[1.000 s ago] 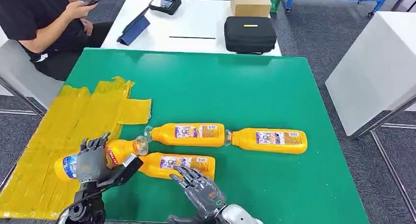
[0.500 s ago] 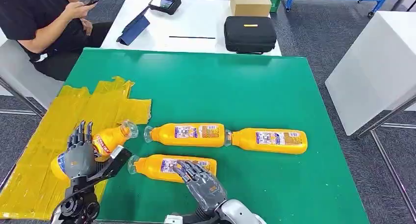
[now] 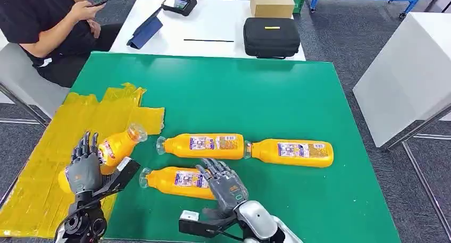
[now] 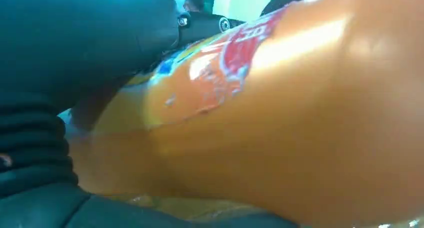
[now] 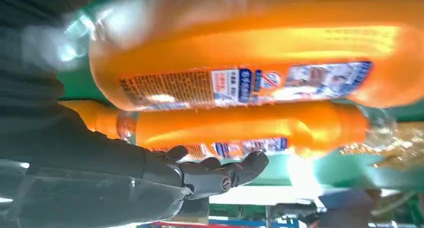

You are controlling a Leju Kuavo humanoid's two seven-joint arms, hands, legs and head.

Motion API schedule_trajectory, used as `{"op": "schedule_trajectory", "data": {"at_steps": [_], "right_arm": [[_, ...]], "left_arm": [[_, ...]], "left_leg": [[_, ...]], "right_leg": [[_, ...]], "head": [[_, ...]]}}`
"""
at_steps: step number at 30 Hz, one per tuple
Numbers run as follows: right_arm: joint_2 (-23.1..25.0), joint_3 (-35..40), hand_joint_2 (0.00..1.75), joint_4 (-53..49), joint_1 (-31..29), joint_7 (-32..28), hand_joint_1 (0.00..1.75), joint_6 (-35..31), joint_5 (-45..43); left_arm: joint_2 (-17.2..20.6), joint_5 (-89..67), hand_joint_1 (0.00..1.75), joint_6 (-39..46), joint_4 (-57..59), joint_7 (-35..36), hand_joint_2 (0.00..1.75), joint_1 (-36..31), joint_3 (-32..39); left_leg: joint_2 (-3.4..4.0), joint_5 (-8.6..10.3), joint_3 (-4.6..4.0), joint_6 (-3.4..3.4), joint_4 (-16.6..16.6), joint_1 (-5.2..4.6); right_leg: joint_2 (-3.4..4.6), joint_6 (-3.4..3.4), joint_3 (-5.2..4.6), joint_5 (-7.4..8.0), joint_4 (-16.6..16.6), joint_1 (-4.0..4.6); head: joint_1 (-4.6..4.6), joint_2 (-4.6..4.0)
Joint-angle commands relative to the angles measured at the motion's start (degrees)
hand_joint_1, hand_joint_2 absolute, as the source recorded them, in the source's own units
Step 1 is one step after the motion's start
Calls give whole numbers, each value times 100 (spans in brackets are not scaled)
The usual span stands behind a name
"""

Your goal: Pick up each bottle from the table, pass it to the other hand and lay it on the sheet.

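Note:
My left hand grips an orange bottle around its body, held tilted over the yellow sheet with its clear cap toward the table's middle. In the left wrist view this bottle lies close against the hand. My right hand is spread, with its fingers over the base end of the nearest bottle, which lies on the green table. The right wrist view has this bottle just beyond the hand. Two more orange bottles lie end to end behind it.
A person sits at the far left corner holding a phone. Behind the green table is a white table with a black case, a cardboard box and a blue folder. Another white table stands to the right.
My left hand has carried its bottle left and away from the others, over the sheet, tilting it. My right hand has moved forward over the nearest bottle.

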Motion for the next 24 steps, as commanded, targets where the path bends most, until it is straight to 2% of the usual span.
{"op": "schedule_trajectory", "data": {"at_steps": [1,11,21,24], "right_arm": [[103,-142,175,737,-257,-50,0,-46,-38],[105,-185,175,695,-179,68,0,89,-33],[432,-360,175,1484,-523,74,0,183,30],[686,-436,175,2456,-845,39,0,111,81]], "left_arm": [[134,224,0,-135,601,-87,0,-164,-253],[192,671,0,-495,560,-254,0,-152,-338],[55,960,0,-576,447,-407,0,-311,-295],[-21,1282,0,-657,459,-634,0,-419,-284]], "left_leg": [[-2,-4,17,-5,-8,-2],[-5,-4,5,-5,-4,1],[-4,2,4,-3,-3,1],[-3,6,4,-6,-5,1]], "right_leg": [[5,-6,14,-4,-4,-3],[3,-6,3,-4,-2,1],[3,-6,2,-2,-1,0],[3,-5,3,0,-3,1]], "head": [[0,0],[0,0],[-2,0],[-2,0]]}}
